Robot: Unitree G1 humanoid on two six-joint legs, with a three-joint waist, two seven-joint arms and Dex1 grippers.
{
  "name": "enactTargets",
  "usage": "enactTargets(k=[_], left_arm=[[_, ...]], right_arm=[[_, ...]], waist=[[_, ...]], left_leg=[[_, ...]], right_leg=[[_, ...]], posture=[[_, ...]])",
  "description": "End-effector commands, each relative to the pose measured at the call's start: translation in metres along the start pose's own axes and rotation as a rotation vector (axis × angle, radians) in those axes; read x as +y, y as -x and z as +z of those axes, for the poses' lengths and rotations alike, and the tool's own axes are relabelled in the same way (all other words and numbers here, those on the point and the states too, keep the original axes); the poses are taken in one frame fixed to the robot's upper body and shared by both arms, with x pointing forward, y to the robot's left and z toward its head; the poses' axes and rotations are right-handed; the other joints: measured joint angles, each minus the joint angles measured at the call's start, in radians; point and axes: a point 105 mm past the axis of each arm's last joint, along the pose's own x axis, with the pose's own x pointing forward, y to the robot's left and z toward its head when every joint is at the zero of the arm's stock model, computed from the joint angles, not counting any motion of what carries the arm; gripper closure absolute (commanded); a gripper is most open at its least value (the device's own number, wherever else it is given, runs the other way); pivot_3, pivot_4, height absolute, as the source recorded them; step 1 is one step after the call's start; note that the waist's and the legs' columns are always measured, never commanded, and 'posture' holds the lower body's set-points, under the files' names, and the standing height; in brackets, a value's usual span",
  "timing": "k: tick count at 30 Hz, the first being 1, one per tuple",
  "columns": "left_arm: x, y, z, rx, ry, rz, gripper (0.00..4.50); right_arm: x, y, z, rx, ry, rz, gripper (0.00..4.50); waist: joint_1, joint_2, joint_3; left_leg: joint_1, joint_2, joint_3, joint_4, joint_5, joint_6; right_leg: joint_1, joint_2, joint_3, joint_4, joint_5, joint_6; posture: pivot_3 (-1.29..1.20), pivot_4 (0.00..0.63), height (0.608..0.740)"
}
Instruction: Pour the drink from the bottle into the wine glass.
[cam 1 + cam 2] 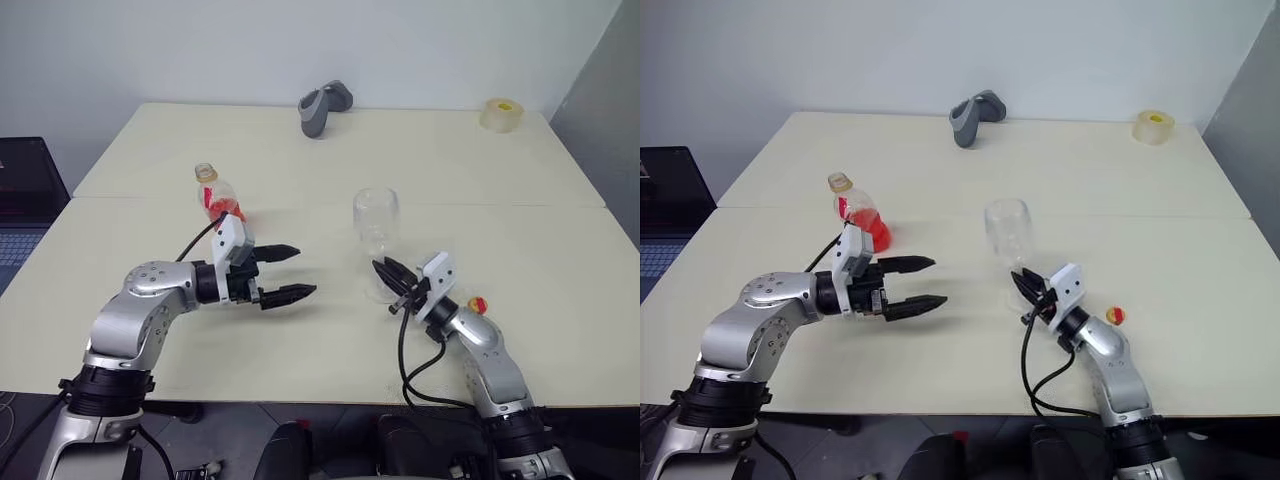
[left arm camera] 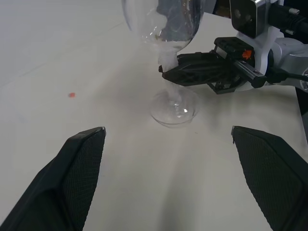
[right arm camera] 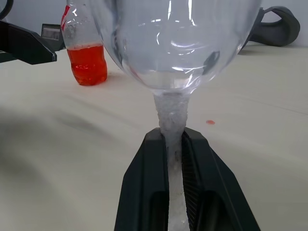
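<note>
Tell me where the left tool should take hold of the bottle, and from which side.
Grip the bottle across its round lower body, probably coming level from the near side, where the open left tool is. It stands upright and uncapped with the drink low, so keep it vertical.

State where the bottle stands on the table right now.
The bottle stands upright on the robot's left side of the table, just beyond the open left gripper and across from the wine glass.

Bottle [image 1: 219,196] upright, uncapped, red drink [image 3: 88,65] low inside; clear wine glass [image 1: 377,226] upright, empty, well apart to right.
</note>
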Motion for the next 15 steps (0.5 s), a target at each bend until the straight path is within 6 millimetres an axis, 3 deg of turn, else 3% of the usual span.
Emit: enactTargets(k=[1,8,15], left_arm=[[-0.006,-0.001,0.009,-0.008,-0.055,-0.029,0.00],[-0.011,-0.004,0.007,0.004,-0.072,-0.067,0.00],[-0.018,-0.006,0.006,0.015,-0.097,-0.100,0.00]], right_arm=[[0.008,0.008,-0.016,0.074,-0.022,0.044,4.38],[0.011,0.009,-0.018,0.091,-0.025,0.060,4.38],[0.009,0.009,-0.015,0.093,-0.035,0.051,1.99]], waist=[[0.000,0.000,0.000],[-0.001,0.000,0.000],[-0.001,0.001,0.001]], left_leg=[[0.000,0.000,0.000,0.000,0.000,0.000],[0.000,0.000,0.000,0.000,0.000,0.000],[-0.001,0.001,0.000,0.000,0.000,0.000]], right_leg=[[0.000,0.000,0.000,0.000,0.000,0.000],[0.000,0.001,0.000,0.000,0.000,0.000],[-0.001,0.001,0.001,0.000,0.000,-0.001]], posture=[[0.00,0.150,0.740],[0.00,0.150,0.740],[0.00,0.150,0.740]])
